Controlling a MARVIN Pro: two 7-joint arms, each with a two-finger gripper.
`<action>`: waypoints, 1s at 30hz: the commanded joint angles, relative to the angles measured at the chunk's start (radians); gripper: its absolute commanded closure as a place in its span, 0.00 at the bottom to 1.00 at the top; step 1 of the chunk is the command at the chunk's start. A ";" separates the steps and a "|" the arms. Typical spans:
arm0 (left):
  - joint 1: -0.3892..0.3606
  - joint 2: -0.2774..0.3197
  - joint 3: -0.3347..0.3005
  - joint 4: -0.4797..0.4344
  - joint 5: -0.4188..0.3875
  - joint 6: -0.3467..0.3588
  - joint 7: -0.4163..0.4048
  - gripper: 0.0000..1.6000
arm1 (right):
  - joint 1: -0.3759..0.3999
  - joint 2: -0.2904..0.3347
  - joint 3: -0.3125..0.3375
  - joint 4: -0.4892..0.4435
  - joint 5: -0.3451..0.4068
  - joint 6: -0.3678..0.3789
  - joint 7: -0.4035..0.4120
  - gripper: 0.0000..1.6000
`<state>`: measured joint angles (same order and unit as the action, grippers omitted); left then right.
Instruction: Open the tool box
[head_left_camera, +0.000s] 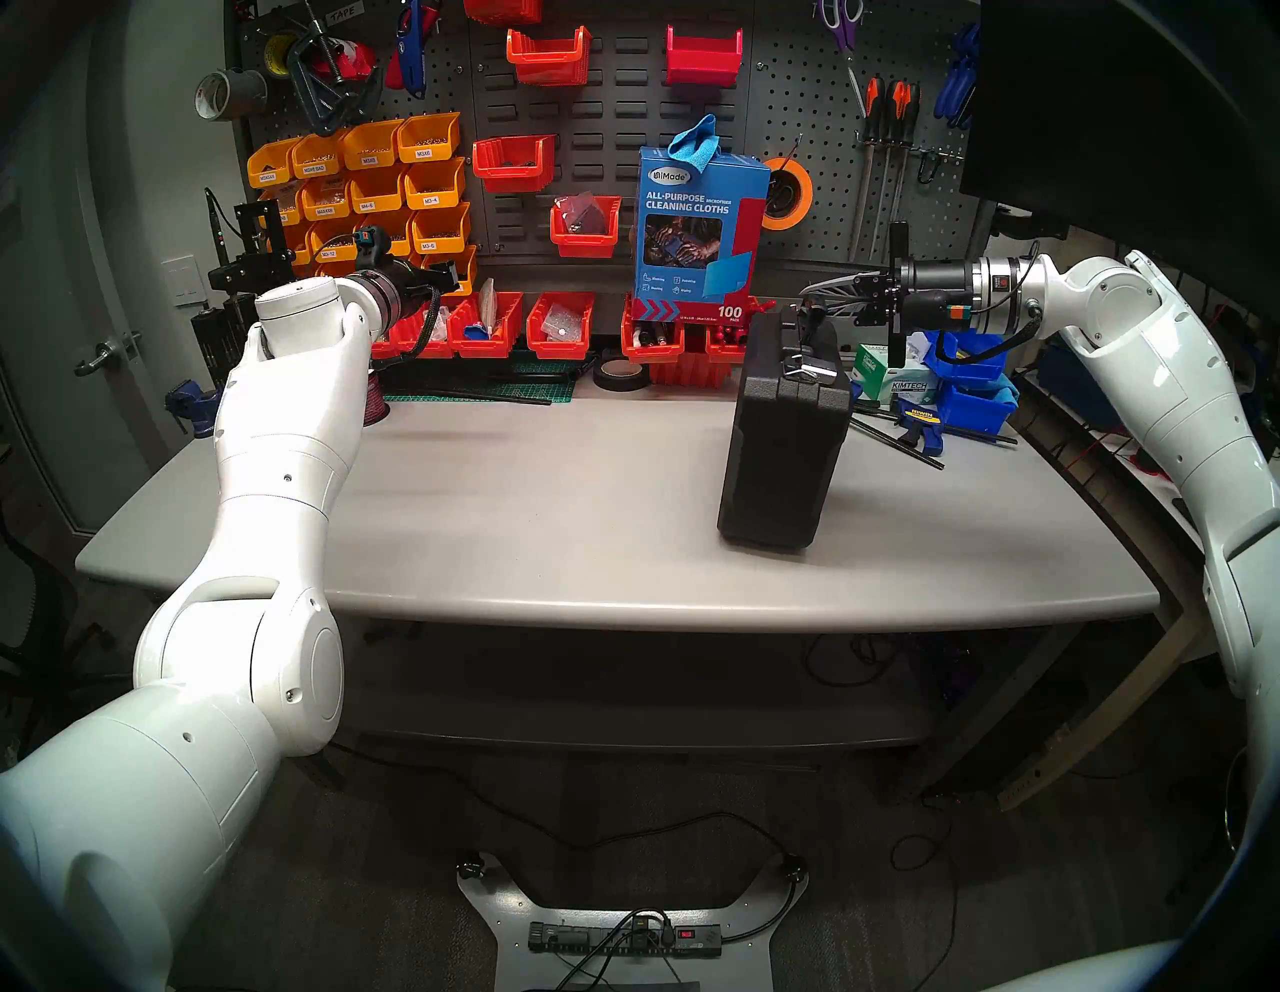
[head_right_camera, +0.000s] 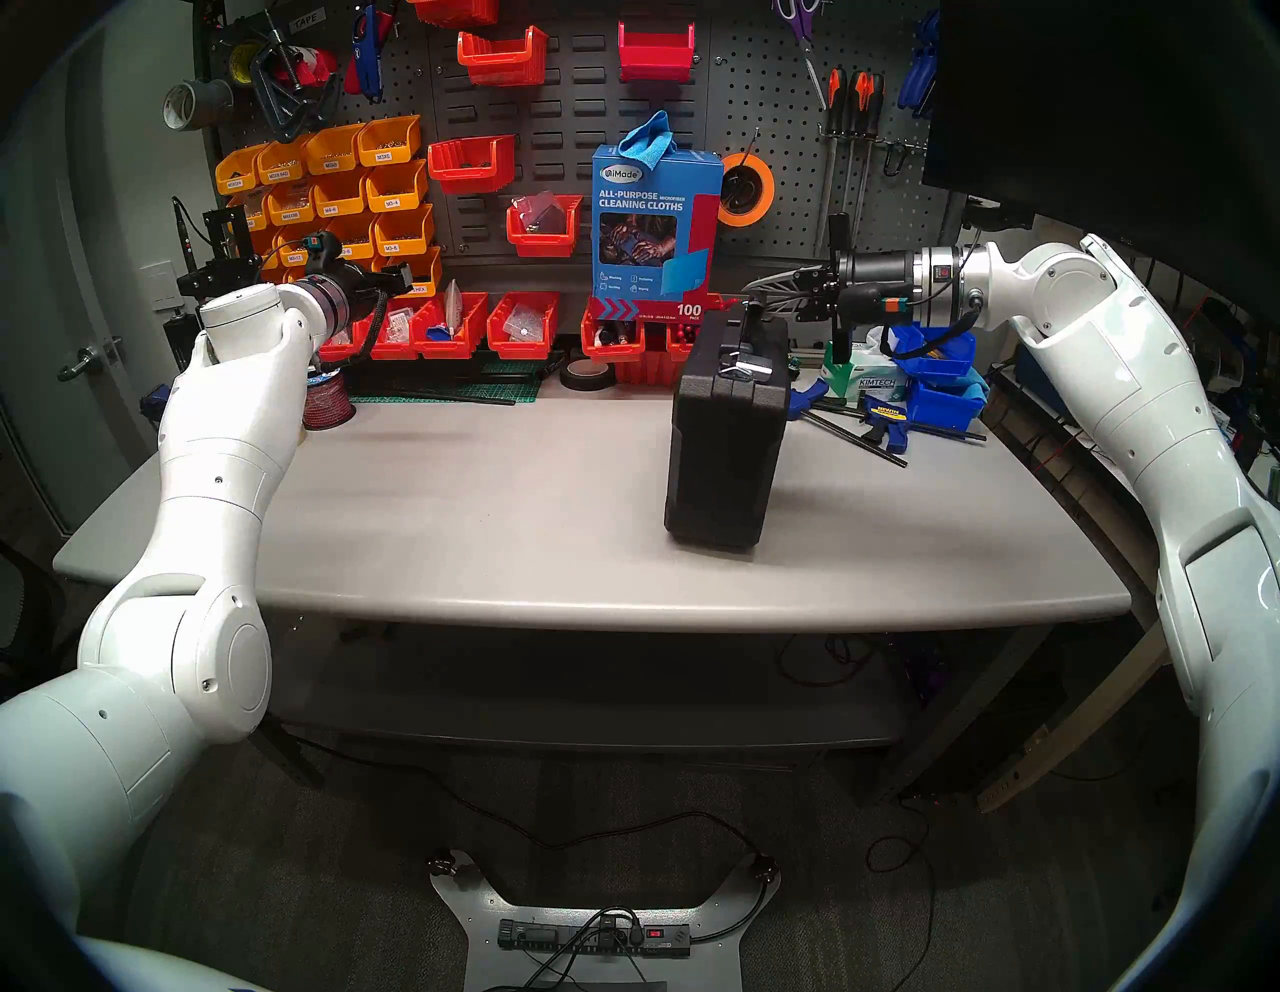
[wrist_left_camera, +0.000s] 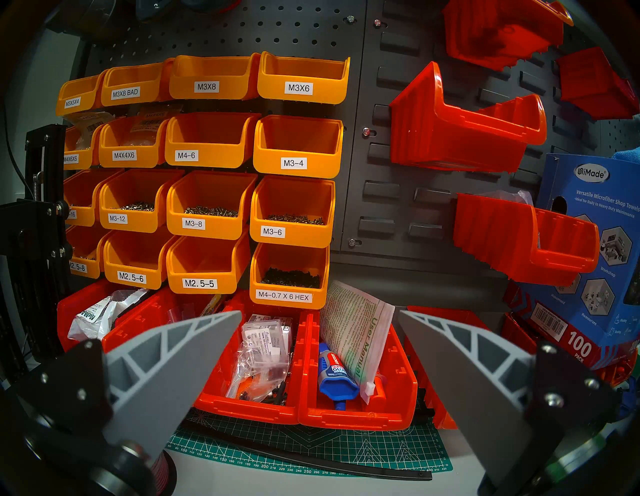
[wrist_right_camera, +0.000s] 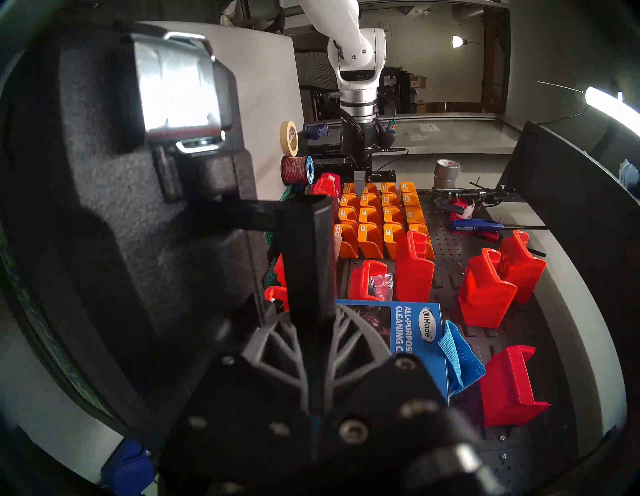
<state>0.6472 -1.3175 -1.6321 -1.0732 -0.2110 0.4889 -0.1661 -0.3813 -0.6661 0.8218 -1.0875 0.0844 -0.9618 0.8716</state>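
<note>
Bench scene, case upright. The tool box stands on its narrow end on the grey table, right of centre and about midway in depth, just in front of the blue cleaning-cloths box. The right gripper is clamped together on the case's black handle at the top; the right wrist view shows the bar pinched between the closed fingers, with one silver latch beside it, apparently still fastened. The left gripper hangs over the far left of the bench with its fingers wide apart and empty, facing the orange bins.

To do this step well, judging from the pose: set the case steady upright by the handle, slowly, so that it does not topple; only then release and address the latches.

Legible writing: "UiMade All-Purpose Microfiber Cleaning Cloths", "100 Pack"; "Kimtech"; "Irwin"; bin labels "M3X8", "M3X6", "M4-6", "M3-4", "M3-12", "M2.5-5", "M4-0.7 X 6 HEX"; "User Manual".
</note>
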 joint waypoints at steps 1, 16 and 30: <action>-0.020 -0.002 0.001 -0.012 -0.001 -0.002 0.000 0.00 | 0.017 0.048 -0.003 -0.006 0.049 0.002 0.058 1.00; -0.020 -0.002 0.001 -0.012 -0.001 -0.002 0.000 0.00 | 0.038 0.029 -0.040 0.033 0.085 0.002 0.060 0.55; -0.020 -0.002 0.001 -0.012 -0.001 -0.002 0.000 0.00 | 0.041 0.033 -0.067 0.061 0.123 0.002 0.072 0.00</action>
<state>0.6472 -1.3175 -1.6321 -1.0732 -0.2109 0.4889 -0.1661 -0.3618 -0.6380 0.7623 -1.0259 0.1890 -0.9617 0.8692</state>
